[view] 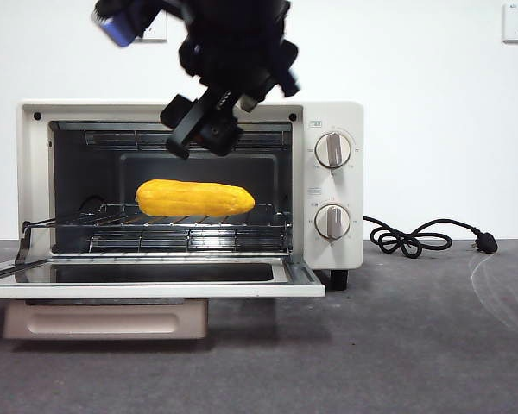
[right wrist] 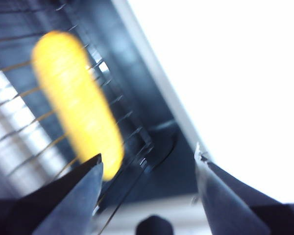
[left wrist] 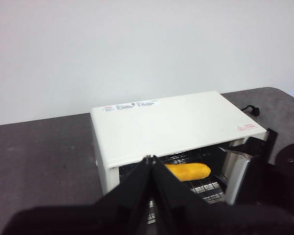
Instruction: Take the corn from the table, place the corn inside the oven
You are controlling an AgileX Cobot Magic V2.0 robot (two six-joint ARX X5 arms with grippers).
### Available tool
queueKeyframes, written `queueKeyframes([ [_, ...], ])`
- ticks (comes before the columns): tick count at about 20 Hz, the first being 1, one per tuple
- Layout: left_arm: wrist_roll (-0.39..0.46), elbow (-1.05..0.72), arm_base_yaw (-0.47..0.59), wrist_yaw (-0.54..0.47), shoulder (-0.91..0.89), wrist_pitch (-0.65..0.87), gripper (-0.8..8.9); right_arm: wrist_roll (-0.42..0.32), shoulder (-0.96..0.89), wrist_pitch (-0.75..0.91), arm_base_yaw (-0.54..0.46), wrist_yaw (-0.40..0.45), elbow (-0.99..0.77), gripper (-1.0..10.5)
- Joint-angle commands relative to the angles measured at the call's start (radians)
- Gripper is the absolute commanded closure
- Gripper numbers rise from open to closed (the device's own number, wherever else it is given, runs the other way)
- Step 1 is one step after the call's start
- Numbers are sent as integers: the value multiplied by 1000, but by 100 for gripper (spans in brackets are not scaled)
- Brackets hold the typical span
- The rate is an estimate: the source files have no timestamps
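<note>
The corn (view: 194, 198) (left wrist: 188, 171) (right wrist: 73, 107), a yellow-orange cob, lies lengthwise on the wire rack inside the open oven (view: 337, 112) (left wrist: 176, 122). Nothing touches it. My right gripper (view: 203, 129) (right wrist: 148, 152) hangs open and holds nothing, just above the corn at the upper edge of the oven's mouth. Its wrist view is blurred. My left gripper (left wrist: 151, 159) is shut on nothing and held high over the table (view: 414, 345), looking down on the oven's top. It does not show in the front view.
The oven door (view: 155, 289) lies folded down flat toward me, with the beige handle (view: 104, 321) below it. Two knobs (view: 332, 185) sit on the oven's right panel. A black cord (view: 414, 237) lies coiled on the table to the right.
</note>
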Motion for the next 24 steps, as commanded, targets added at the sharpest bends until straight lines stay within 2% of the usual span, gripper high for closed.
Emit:
queueKeyframes([
  [1,16,0,-4,-6,7,2,819,134,-24,-112,3,-33,3,631],
  [10,27,0,-4,-6,60,1,819,315,-163,-392,34,-153,3,644],
  [14,70,0,-3,10,117,2,820,348,-267,-481,60,-217,3,845],
  [19,118,0,-3,148,212,2,821,407,-405,-590,66,-355,3,949],
  [21,144,0,-1,202,256,1,822,431,-457,-634,65,-404,3,958],
  [24,169,-1,15,300,315,0,822,431,-521,-686,57,-449,3,958],
])
